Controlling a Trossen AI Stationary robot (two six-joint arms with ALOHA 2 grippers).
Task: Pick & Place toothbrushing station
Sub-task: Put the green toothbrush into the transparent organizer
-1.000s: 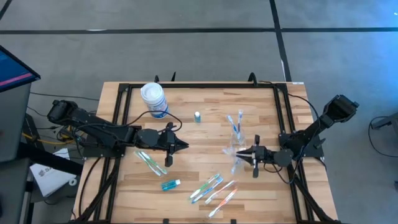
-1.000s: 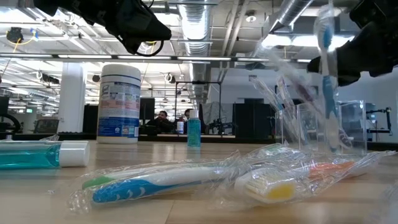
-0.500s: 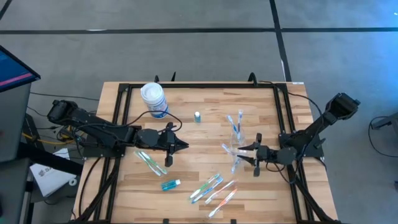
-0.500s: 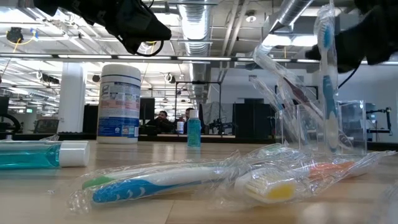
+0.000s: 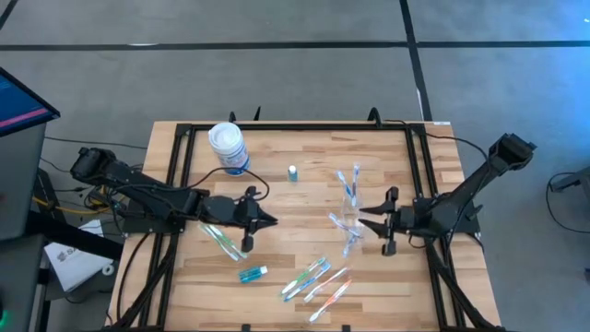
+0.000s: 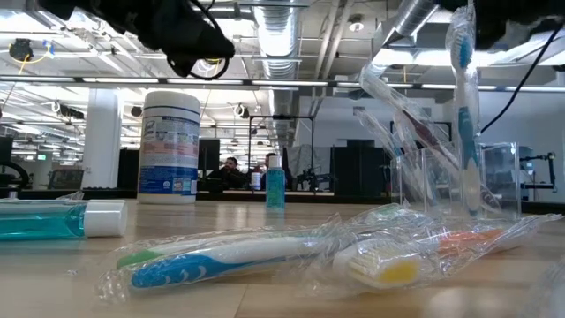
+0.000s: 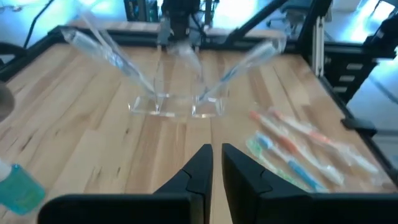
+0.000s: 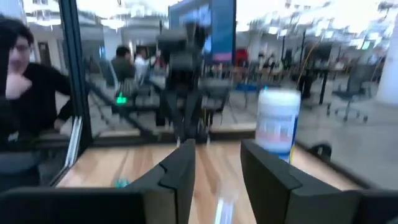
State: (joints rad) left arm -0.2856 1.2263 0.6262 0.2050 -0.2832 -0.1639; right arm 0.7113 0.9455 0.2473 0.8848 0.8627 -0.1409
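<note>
Two small clear cups (image 5: pixel 352 196) (image 5: pixel 346 224) stand right of the table's middle, each with toothbrushes leaning in it; they also show in the left wrist view (image 7: pixel 152 102) (image 7: pixel 208 102). A blue-and-white toothbrush (image 6: pixel 463 106) stands upright in a cup (image 6: pixel 450 181). My right gripper (image 5: pixel 361 221) is open and empty, raised just right of the cups. My left gripper (image 5: pixel 269 219) is shut and empty left of the middle, above the table. Several wrapped toothbrushes (image 5: pixel 313 277) lie near the front edge, and a few more (image 5: pixel 221 240) lie below my left arm.
A white canister with a blue label (image 5: pixel 228 148) stands at the far left. A small teal tube (image 5: pixel 292 172) stands behind the middle, and another (image 5: pixel 253 273) lies near the front. A black frame (image 5: pixel 419 166) runs round the table. People (image 8: pixel 18 68) are in the room beyond.
My right gripper has let go of the wrapped toothbrush with the dark handle and gone up and a little toward the table's right edge. It has left the low view. The toothbrush now leans to the left in its cup.
</note>
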